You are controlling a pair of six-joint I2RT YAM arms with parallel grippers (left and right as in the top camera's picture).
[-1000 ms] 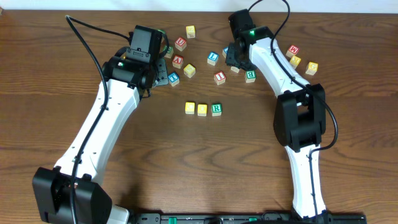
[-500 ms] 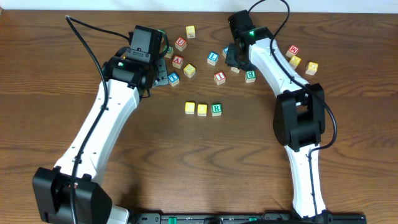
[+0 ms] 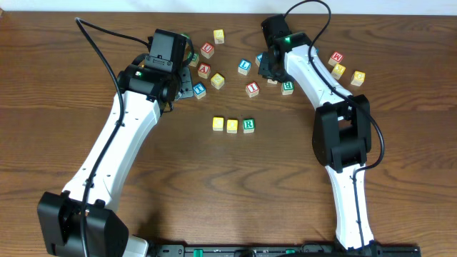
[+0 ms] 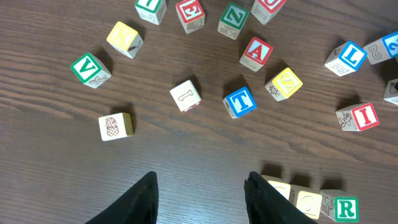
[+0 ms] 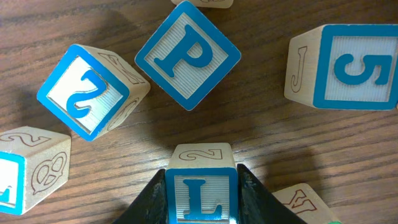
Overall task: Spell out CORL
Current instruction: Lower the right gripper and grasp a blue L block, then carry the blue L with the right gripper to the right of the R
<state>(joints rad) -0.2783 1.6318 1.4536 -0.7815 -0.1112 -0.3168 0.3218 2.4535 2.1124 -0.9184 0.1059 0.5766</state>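
A row of three blocks lies mid-table: two yellow-faced blocks (image 3: 218,123) (image 3: 233,126) and a green R block (image 3: 248,125). The R block also shows in the left wrist view (image 4: 345,208). My right gripper (image 5: 201,173) is closing on a blue L block (image 5: 200,198) among the loose blocks at the back (image 3: 262,66); the arm hides this block from overhead. A second blue L block (image 3: 244,66) lies just left of it. My left gripper (image 4: 199,182) is open and empty, hovering left of the row (image 3: 187,77).
Loose letter blocks lie around the right gripper: a blue P (image 5: 188,55), a blue 2 (image 5: 87,90), a blue 5 (image 5: 354,65). Near the left gripper lie a blue T (image 4: 240,101), yellow S (image 4: 285,83), red A (image 4: 256,51) and green V (image 4: 90,68).
The right arm has lowered slightly at the back cluster. The left arm and the three-block row have not moved.
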